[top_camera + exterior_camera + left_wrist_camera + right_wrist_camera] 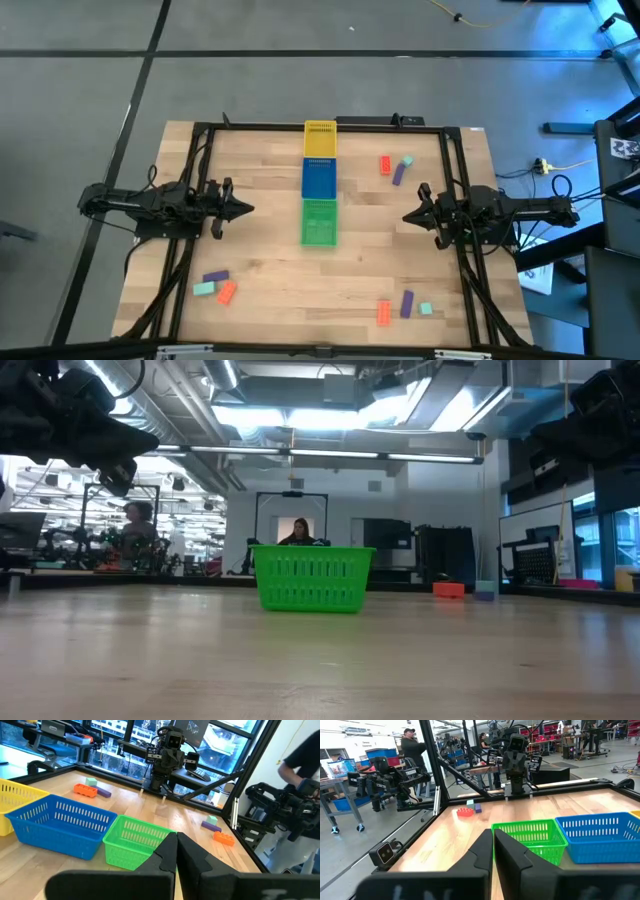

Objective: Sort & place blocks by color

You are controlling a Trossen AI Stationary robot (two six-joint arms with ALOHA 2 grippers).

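Note:
Small orange, purple and teal blocks lie flat on the wooden table in three clusters: far right, near left and near right. My left gripper hovers shut at the table's left side, pointing level toward the baskets, well away from any block. My right gripper hovers shut at the right side, facing it. The left wrist view shows the shut fingers and two clusters beyond them. The right wrist view shows its shut fingers and the near-left cluster.
A yellow basket, a blue basket and a green basket stand in a row down the table's middle, between the two grippers. A black frame runs along the table's edges. People show in the room behind.

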